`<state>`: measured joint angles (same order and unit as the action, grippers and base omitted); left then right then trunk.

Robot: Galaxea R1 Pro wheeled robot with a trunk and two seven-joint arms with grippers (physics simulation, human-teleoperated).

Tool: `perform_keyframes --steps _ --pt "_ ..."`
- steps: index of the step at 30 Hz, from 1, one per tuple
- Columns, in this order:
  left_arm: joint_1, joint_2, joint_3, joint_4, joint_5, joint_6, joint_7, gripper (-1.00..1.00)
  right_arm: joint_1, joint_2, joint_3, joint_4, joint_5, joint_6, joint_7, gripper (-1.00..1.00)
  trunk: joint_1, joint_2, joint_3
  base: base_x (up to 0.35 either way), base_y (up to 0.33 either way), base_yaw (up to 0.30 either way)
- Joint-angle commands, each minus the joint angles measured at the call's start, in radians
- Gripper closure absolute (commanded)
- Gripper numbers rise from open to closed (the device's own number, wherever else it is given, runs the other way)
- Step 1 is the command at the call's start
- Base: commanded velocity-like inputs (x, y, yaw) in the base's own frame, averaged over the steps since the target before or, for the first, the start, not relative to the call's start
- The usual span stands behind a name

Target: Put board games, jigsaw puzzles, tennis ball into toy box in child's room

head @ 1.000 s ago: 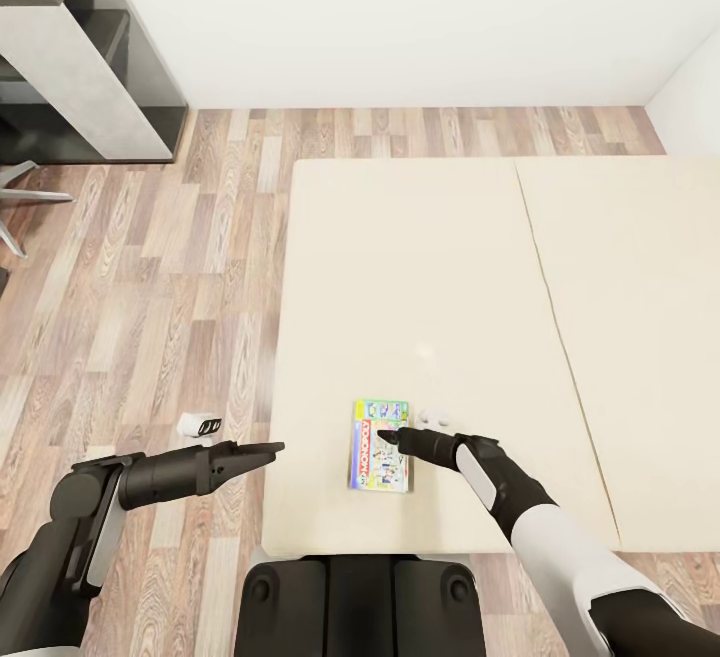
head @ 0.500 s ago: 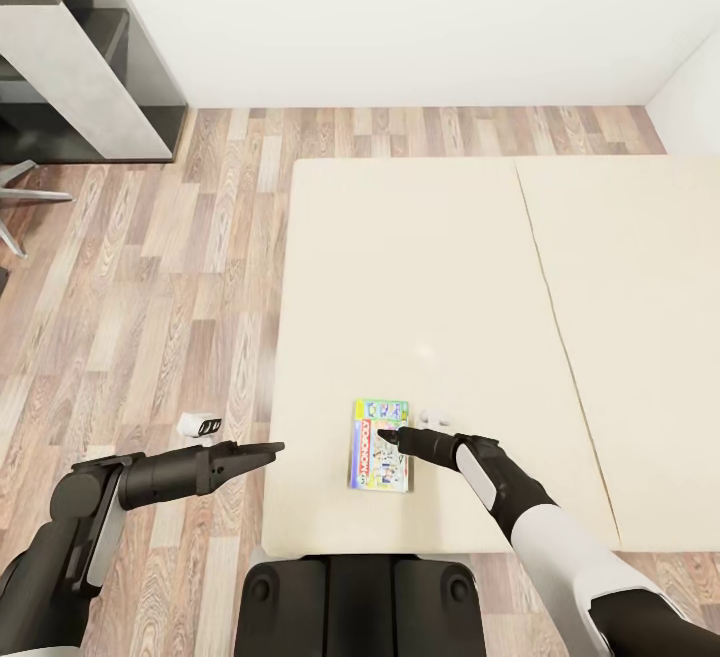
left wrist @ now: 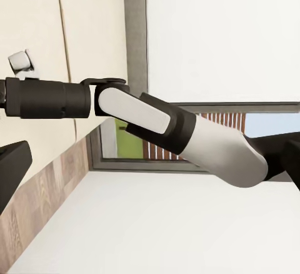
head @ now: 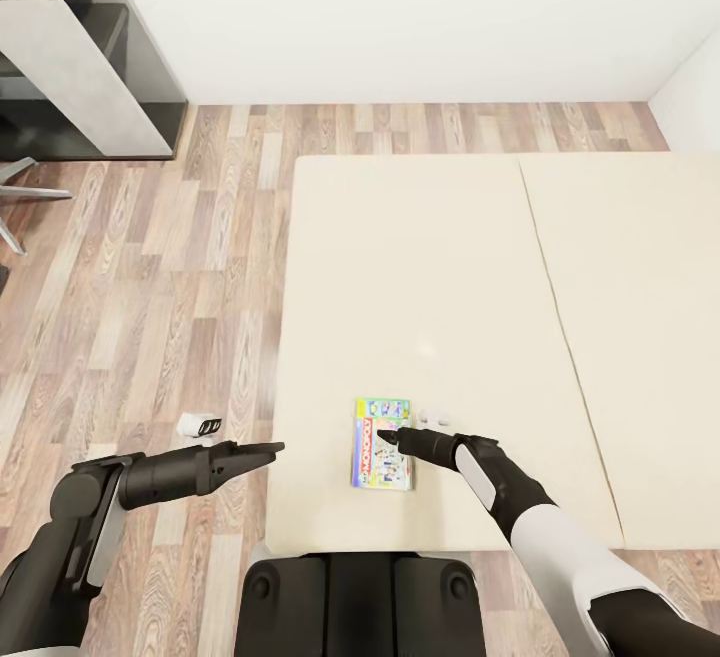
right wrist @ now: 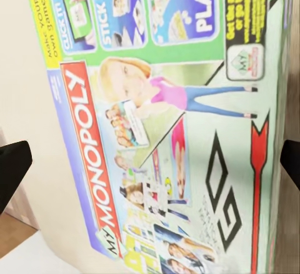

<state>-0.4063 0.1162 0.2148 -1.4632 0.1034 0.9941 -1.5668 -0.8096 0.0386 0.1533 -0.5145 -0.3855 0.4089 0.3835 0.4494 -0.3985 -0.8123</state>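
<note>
In the head view, a Monopoly board game box [head: 381, 444] is seen lying flat on the beige bed [head: 450, 267], close to the mattress edge nearest the robot. Its long axis runs away from the robot, toward the far wall. The right end effector [head: 385, 432] is placed over the box, its dark tip reaching in from the box's right side, so the right arm is judged much the nearer for a grasp. Whether its jaws are spread cannot be told from this view. The small white thing just beside the box's right edge is the right wrist's camera. The left end effector [head: 275, 449] is held level above the wood-plank floor [head: 150, 287], beside the bed's left edge and apart from the box; its fingers are wide apart.

In the left wrist view, the right arm [left wrist: 156, 121] is seen across the bed, with its white wrist camera beside it; the left end effector's fingers are seen wide apart here.

In the right wrist view, the Monopoly box [right wrist: 169, 117] is seen directly ahead and close. The two dark fingertips [right wrist: 12, 167] stand at opposite edges of the picture, so the right end effector is wide apart and holds nothing. The box lies between the fingers' lines; contact cannot be confirmed.
</note>
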Motion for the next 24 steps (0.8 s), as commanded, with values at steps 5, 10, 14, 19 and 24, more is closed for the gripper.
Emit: perform_keyframes --steps 5,10,14,19,24 --pt "0.0 0.0 0.0 0.0 -0.001 0.011 -0.004 -1.0 0.0 0.001 0.002 -0.001 -0.005 0.004 -0.002 -1.0 0.001 -0.001 -0.001 0.0 0.044 0.0" --pt "0.0 0.0 0.0 0.0 -0.001 0.011 -0.004 -1.0 0.0 0.001 0.002 -0.001 -0.005 0.004 -0.003 -1.0 0.001 -0.001 -0.001 0.0 0.005 0.0" --pt "0.0 0.0 0.0 0.0 -0.001 0.011 -0.004 -1.0 0.0 0.001 0.002 -0.001 -0.004 0.004 -0.003 -1.0 0.001 -0.001 -0.001 0.0 0.0 0.0" --pt "0.0 0.0 0.0 0.0 -0.001 0.011 -0.004 -1.0 0.0 0.001 0.002 -0.001 -0.004 0.004 -0.003 -1.0 0.001 -0.001 -0.001 0.0 0.004 0.0" --pt "0.0 0.001 0.0 0.0 -0.001 0.011 -0.004 -1.0 0.0 0.001 0.002 -0.001 -0.004 0.004 -0.003 -1.0 0.001 -0.001 -0.001 0.0 0.042 0.0"
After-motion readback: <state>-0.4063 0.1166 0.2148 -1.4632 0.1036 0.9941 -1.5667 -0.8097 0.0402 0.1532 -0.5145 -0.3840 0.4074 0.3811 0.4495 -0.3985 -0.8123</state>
